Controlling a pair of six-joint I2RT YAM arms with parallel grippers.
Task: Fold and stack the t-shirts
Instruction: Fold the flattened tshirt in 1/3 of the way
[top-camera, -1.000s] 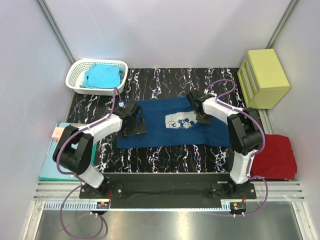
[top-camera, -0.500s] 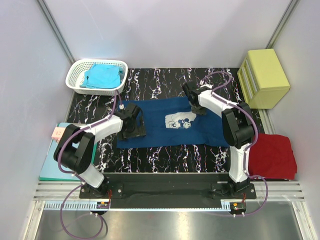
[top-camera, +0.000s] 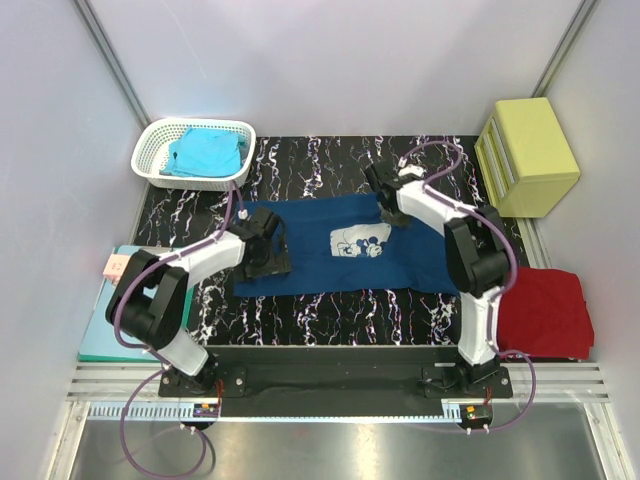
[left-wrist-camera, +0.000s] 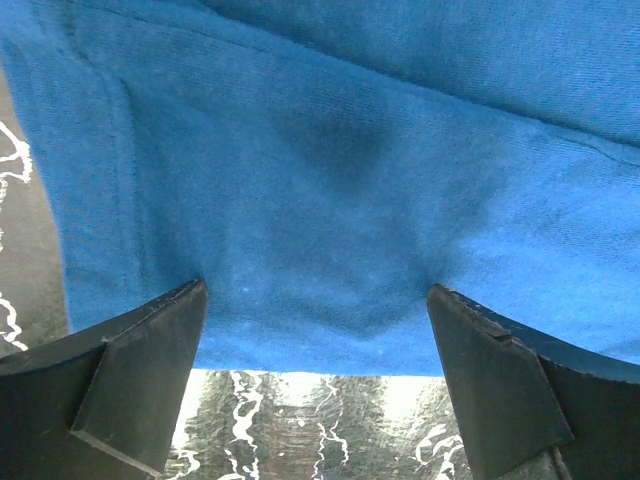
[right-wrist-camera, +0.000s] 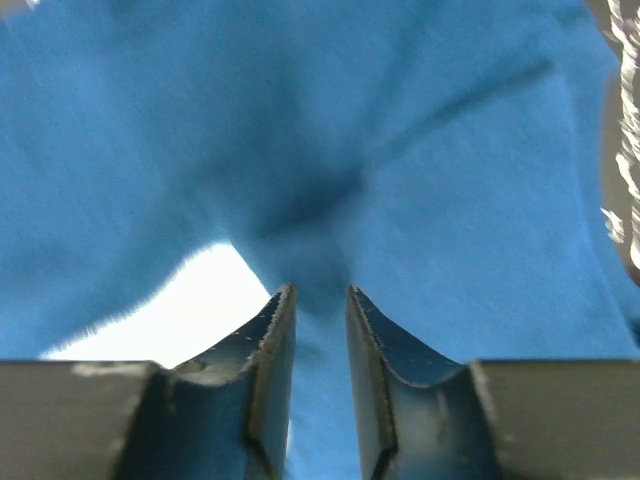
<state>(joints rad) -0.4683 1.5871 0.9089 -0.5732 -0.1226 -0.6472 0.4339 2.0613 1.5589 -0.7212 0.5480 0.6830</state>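
The navy blue t-shirt (top-camera: 320, 262) lies spread flat on the black marbled table (top-camera: 330, 160), its pale cartoon-mouse print (top-camera: 360, 241) facing up. My left gripper (top-camera: 264, 250) (left-wrist-camera: 315, 295) is open wide over the shirt's left edge, with the hem (left-wrist-camera: 320, 350) running between its fingers. My right gripper (top-camera: 386, 200) (right-wrist-camera: 320, 292) is over the shirt, by the print's back right corner. Its jaws stand narrow with nothing between them, and creases radiate in the navy cloth below. A turquoise t-shirt (top-camera: 205, 152) lies in the basket. A red t-shirt (top-camera: 545, 310) lies at the right.
A white basket (top-camera: 195, 123) stands at the back left. A yellow drawer box (top-camera: 528, 150) is at the back right. A teal clipboard (top-camera: 100, 325) with a pink tag (top-camera: 115, 265) lies left of the table, beside the left arm.
My right gripper has moved from beside the print toward the shirt's far edge, then stayed there. The left gripper has stayed open at the left hem.
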